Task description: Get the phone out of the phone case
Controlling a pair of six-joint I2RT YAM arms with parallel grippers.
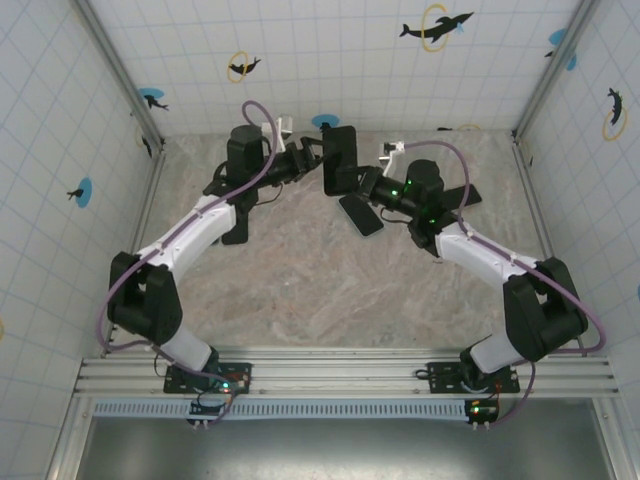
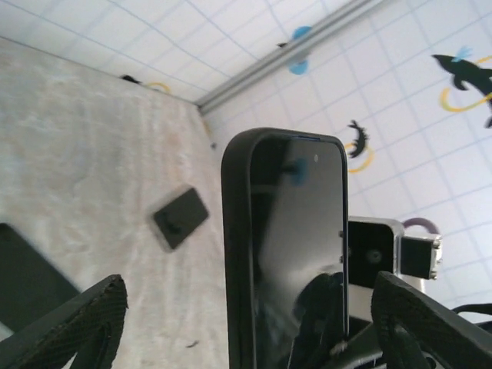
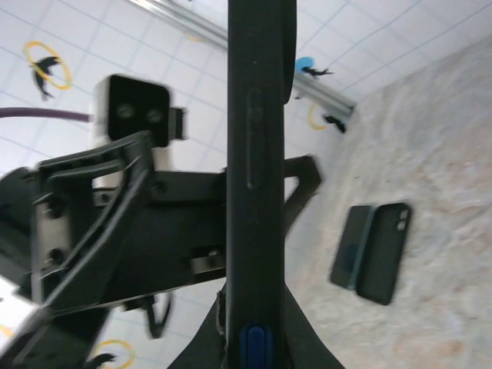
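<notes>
Phone case (image 3: 257, 154) edge-on; screen (image 2: 300, 246) face-on

The left arm (image 1: 195, 232) and right arm (image 1: 485, 258) stretch forward and angle inward to the phone (image 1: 339, 152), the right gripper (image 1: 360, 183) clamped on its lower end, the left gripper (image 1: 314, 158) level at its left, jaws spread wide apart.

Two arms of matching build: white links, black joints.
Left arm (image 1: 190, 235) and right arm (image 1: 490, 262) have white link shells, black joint housings and black base plates (image 1: 205, 380). A purple cable (image 1: 108, 300) loops along each arm. Green indicator lights (image 1: 410, 190) glow at the right wrist and both bases. The left gripper (image 1: 322, 160) has matt black fingers (image 2: 73, 327), with a silver-white, two-lens camera block (image 3: 131, 111) behind.
</notes>
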